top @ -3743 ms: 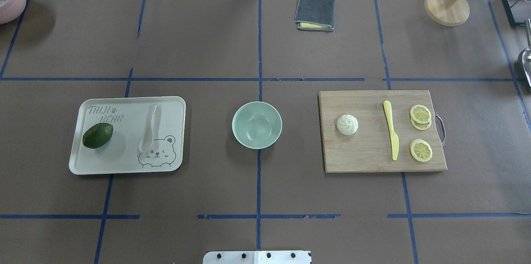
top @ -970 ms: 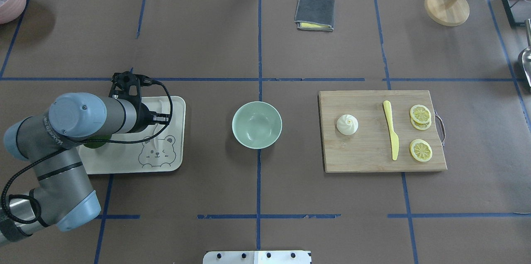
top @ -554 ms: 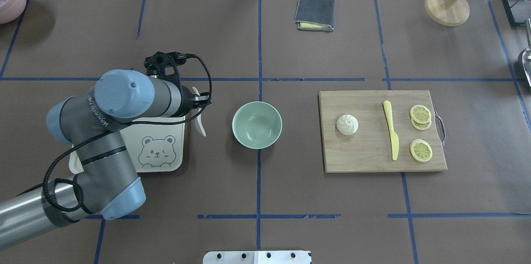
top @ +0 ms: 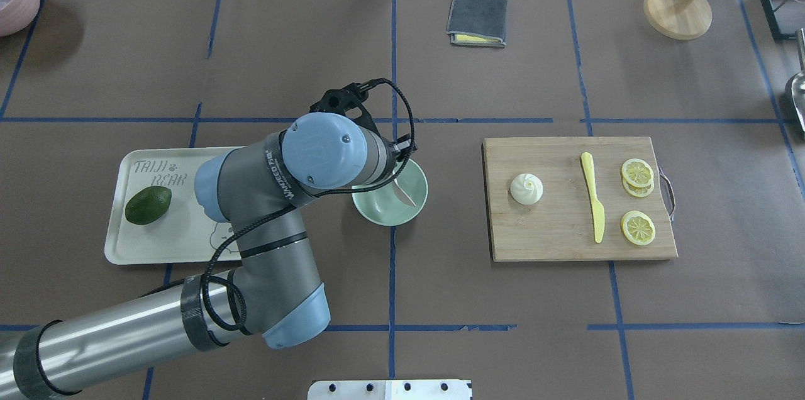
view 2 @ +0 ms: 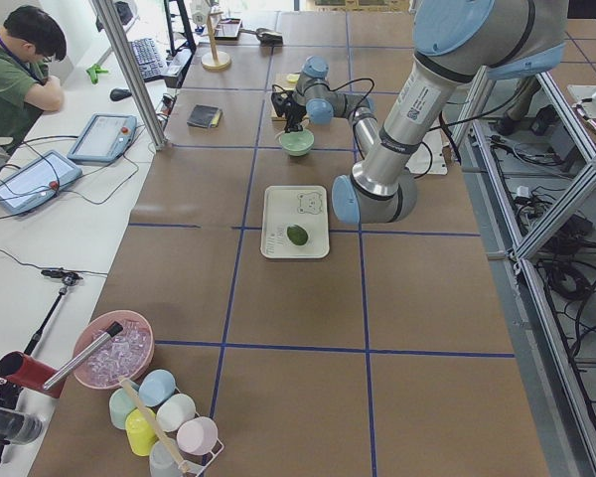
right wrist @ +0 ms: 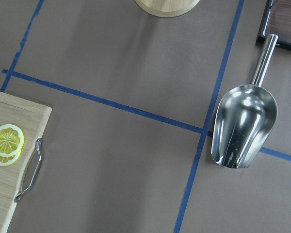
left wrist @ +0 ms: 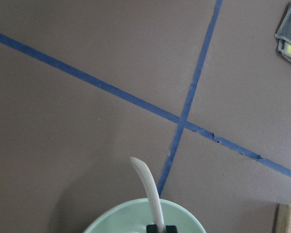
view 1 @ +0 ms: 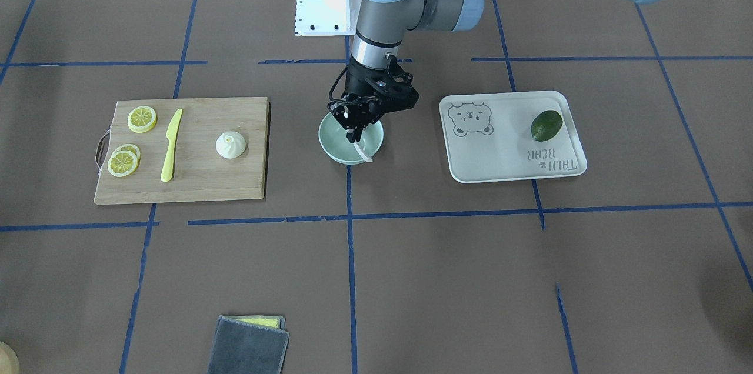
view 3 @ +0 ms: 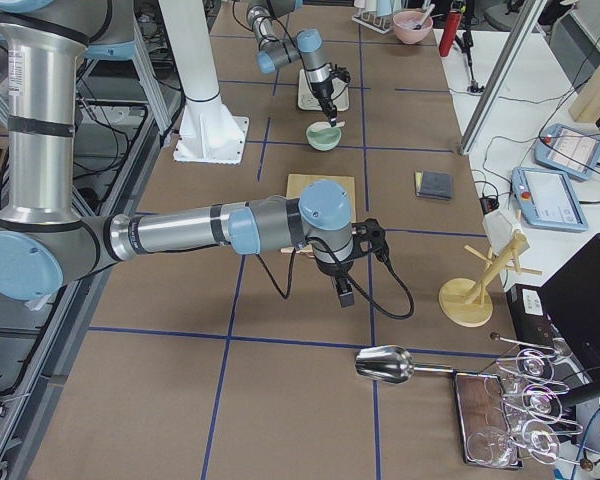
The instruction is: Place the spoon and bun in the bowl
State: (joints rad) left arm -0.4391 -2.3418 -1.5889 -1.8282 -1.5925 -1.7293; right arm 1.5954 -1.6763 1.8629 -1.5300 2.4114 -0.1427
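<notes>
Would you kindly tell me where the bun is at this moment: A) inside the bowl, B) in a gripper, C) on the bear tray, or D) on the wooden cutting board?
D: the bun sits on the wooden cutting board beside the yellow knife, apart from the bowl.

I'm seeing a pale mint-green bowl point(top: 383, 216), an off-white spoon point(top: 405, 194), a white swirl-topped bun point(top: 526, 188), and blue tape lines point(top: 440, 327) crossing the brown worktop point(top: 503, 287).
</notes>
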